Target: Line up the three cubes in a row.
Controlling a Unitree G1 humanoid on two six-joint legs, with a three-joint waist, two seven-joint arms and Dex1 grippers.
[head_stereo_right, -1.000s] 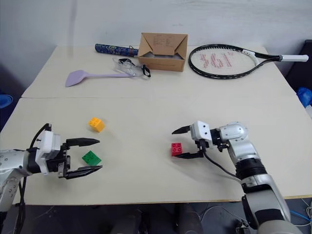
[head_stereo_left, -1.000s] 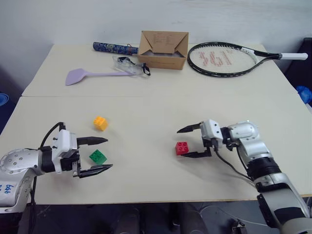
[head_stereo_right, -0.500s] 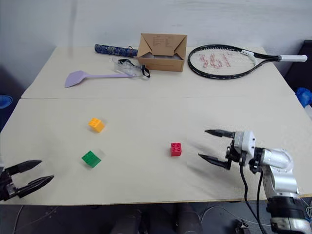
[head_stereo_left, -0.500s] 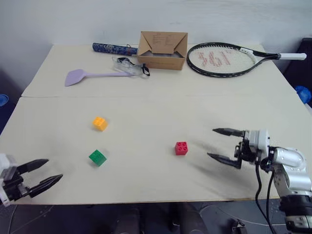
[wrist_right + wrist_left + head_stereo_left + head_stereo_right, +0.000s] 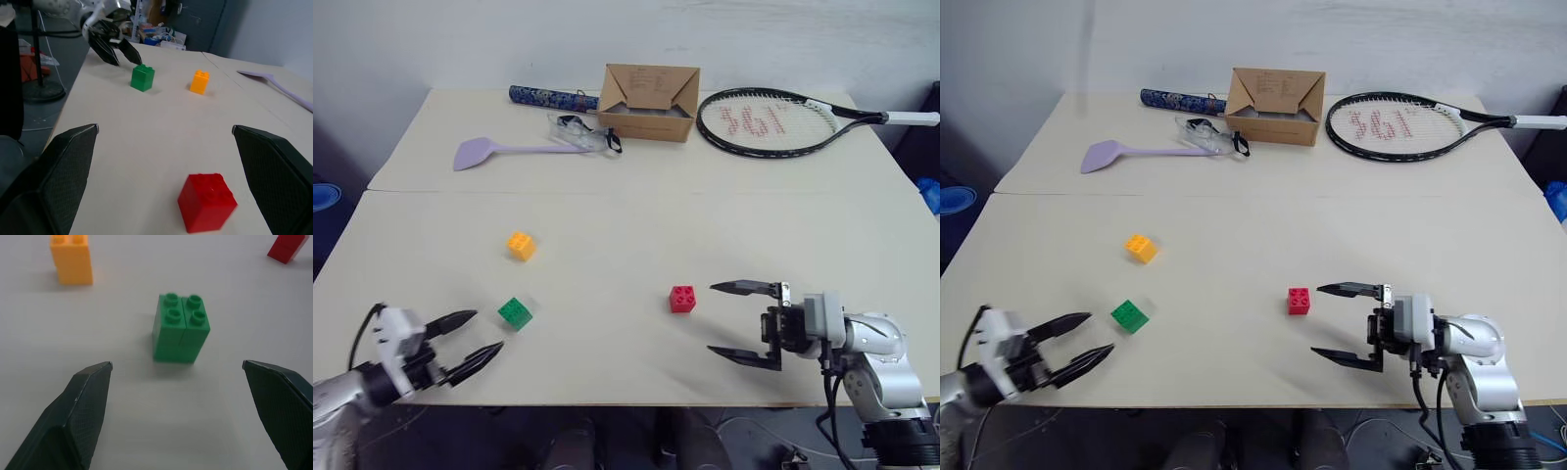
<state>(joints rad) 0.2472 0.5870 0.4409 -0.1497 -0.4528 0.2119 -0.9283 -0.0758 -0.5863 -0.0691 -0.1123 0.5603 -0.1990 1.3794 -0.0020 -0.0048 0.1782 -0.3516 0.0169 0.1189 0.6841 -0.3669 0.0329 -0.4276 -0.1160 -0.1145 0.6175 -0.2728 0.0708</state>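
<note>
Take the cardboard box (image 5: 648, 90) as your landmark. All 3 cubes lie well in front of it on the table (image 5: 607, 211): the yellow-orange cube (image 5: 520, 245) to the front-left of the box, the green cube (image 5: 514, 312) further out from the box than the yellow one, and the red cube (image 5: 682, 299) in front of the box, apart from both. Your left gripper (image 5: 468, 343) stands with jaws apart, empty, just beside the green cube. Your right gripper (image 5: 741, 319) is also spread wide and empty, near the red cube. I think you should centre one cube between the fingers before you close, and carry it low.
</note>
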